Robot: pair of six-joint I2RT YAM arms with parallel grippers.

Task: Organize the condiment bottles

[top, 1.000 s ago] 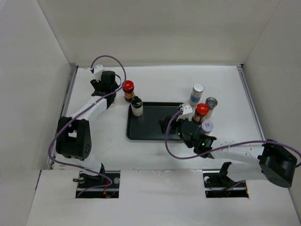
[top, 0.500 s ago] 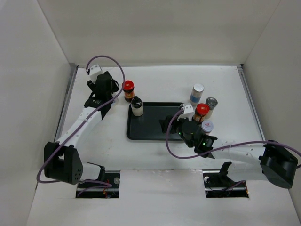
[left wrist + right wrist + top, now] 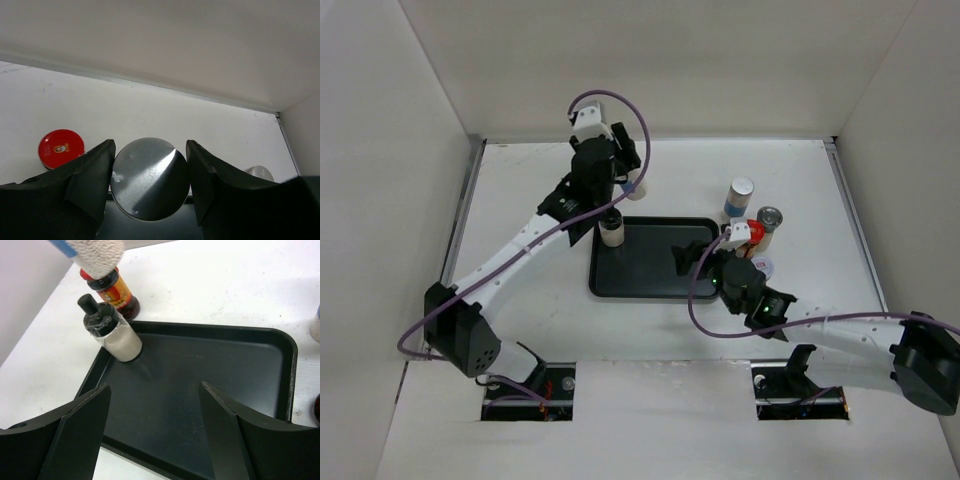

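Observation:
My left gripper point(image 3: 625, 172) is shut on a white shaker point(image 3: 636, 186) with a silver lid point(image 3: 149, 177) and holds it in the air over the tray's back left corner. In the right wrist view the shaker point(image 3: 95, 252) hangs above a dark jar with a red lid point(image 3: 117, 292); that lid point(image 3: 61, 148) also shows in the left wrist view. A black-capped bottle point(image 3: 611, 232) stands in the tray's back left corner point(image 3: 112, 332). My right gripper point(image 3: 685, 258) is open and empty over the tray's right half point(image 3: 155, 386).
The flat black tray point(image 3: 640, 280) lies mid-table. Right of it stand a white shaker point(image 3: 740, 196), a silver-lidded shaker point(image 3: 770, 218), a second red-lidded jar point(image 3: 753, 228) and another shaker point(image 3: 763, 268), partly hidden by my right arm. White walls enclose the table.
My left arm has swung right and risen from beside the red-lidded jar to above the tray's back left corner, carrying the white shaker. My right arm has shifted slightly right.

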